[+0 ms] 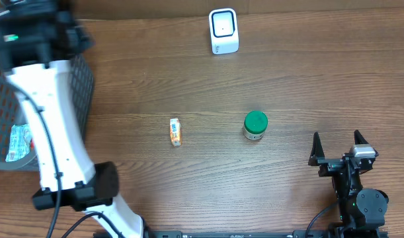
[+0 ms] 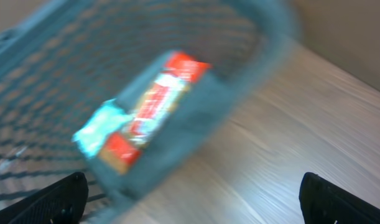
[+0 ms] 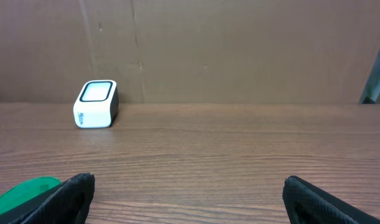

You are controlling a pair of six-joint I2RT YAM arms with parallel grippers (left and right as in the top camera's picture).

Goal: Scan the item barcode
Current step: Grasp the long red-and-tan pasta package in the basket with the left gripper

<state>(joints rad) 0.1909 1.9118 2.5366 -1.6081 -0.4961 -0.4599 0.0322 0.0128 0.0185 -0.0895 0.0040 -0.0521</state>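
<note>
Jar (image 1: 256, 125) looks like your next item. Your right hand (image 1: 336, 137), nearest it, is wide open and empty; the jar stands upright on the counter (image 1: 307, 79) ahead-left, short of the scanner (image 1: 223, 31). Far left of the scanner, your left hand (image 2: 193, 196) gapes empty.

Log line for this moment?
left pincer: open above basket | red packet: inside basket | right pincer: open, empty | scanner: nothing presented

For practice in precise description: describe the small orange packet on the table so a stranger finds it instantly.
On the wooden table, look below the white scanner at the far edge, to the two items near the middle. The packet is the one on the left: slim, flat, orange and white, while its neighbour is a round green-lidded tub.
</note>
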